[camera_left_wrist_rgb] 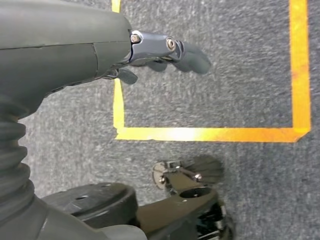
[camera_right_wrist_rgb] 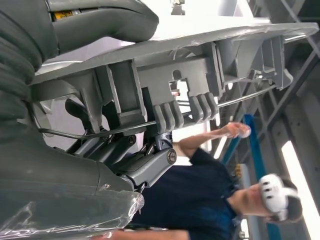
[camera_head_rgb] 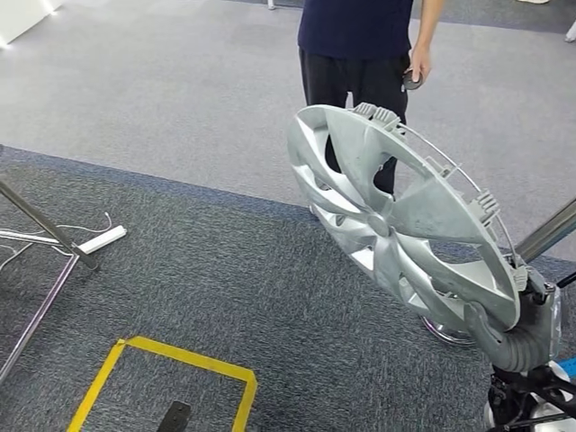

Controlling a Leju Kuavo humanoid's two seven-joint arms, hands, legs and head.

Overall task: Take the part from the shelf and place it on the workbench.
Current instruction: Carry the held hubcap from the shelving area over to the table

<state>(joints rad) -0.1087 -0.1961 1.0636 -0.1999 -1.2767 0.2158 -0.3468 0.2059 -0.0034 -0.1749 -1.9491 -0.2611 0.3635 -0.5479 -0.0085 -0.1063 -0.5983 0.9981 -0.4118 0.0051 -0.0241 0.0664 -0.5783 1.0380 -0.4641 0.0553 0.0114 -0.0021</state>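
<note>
The part, a silver wheel cover (camera_head_rgb: 400, 216), is off the shelf and in the air, so the step in hand is judged to be the carry toward the workbench, which none of the views shows. To do it well the robot should keep the cover steady on its rim grip while it walks and turns, hold it clear of the person ahead, and let go only once the cover lies flat on the bench. Nearest, in the head view, the right hand (camera_head_rgb: 523, 337) sits at the lower right corner of the picture, its grey ribbed cuff just under the cover's lowest rim. The right wrist view shows that hand's thumb lying over the rim (camera_right_wrist_rgb: 181, 55) from one side and the dark fingers (camera_right_wrist_rgb: 113, 147) tucked under the clip-studded back, so it is grasping the cover by its edge. From there the cover rises tilted, up and toward the robot's left, with its spoked face turned toward the robot's head. The left hand (camera_left_wrist_rgb: 166, 52) hangs low over the grey carpet (camera_head_rgb: 224, 297) near a square of yellow tape (camera_head_rgb: 190, 360); its fingers lie fairly straight and hold nothing. Farther off, beyond the cover's upper rim, a person in dark clothes (camera_head_rgb: 356, 45) stands on the carpet, holding a small dark object in one hand.
</note>
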